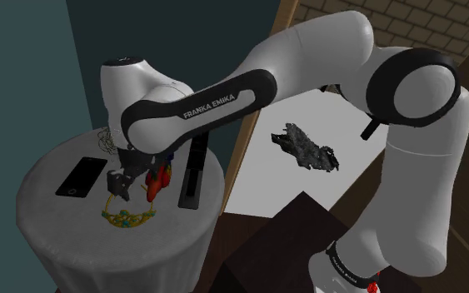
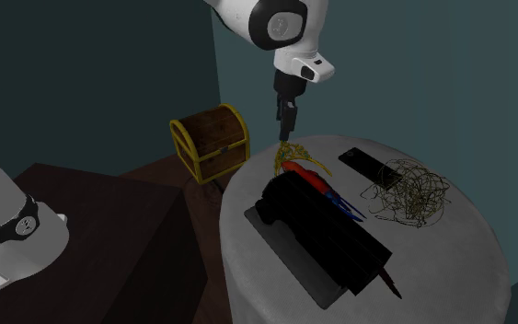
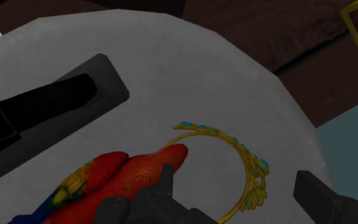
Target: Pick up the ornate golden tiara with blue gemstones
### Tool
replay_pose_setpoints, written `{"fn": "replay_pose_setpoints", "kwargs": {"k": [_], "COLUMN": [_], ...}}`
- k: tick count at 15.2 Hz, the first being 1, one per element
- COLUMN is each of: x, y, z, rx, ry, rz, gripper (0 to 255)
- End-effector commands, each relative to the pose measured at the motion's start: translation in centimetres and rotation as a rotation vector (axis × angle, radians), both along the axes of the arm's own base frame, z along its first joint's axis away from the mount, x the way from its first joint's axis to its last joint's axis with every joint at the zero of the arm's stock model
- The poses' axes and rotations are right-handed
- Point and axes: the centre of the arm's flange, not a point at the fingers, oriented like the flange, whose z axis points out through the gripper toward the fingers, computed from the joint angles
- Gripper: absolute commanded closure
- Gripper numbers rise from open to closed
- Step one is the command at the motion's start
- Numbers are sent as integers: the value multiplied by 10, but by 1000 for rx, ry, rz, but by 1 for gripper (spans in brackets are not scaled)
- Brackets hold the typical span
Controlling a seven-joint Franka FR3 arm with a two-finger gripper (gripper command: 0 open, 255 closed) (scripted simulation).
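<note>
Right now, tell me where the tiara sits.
In the shoulder view the golden tiara lies at the table's near edge, beside the red parrot, below the open gripper.

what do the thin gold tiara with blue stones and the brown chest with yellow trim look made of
Thin gold tiara with blue stones: likely metal, fine yellow openwork, matte as rendered; stones look like turquoise beads. Brown chest with yellow trim: probably wood, going by its grainy brown panels, with brass-like bands.
</note>
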Motion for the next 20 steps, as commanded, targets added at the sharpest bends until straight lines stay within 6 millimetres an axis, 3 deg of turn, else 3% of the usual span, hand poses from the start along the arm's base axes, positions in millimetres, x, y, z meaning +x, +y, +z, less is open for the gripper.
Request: {"fn": "replay_pose_setpoints", "kwargs": {"k": [1,8,17,18,20], "x": [9,45,45,44,44], "y": [19,84,84,84,83], "z": [-17,-70,-110,-110,-109], "rx": [-6,-21,-21,-21,-21], "ry": [2,10,10,10,10], "rz": [3,16,16,16,16], "gripper": [0,0,0,255,255]}}
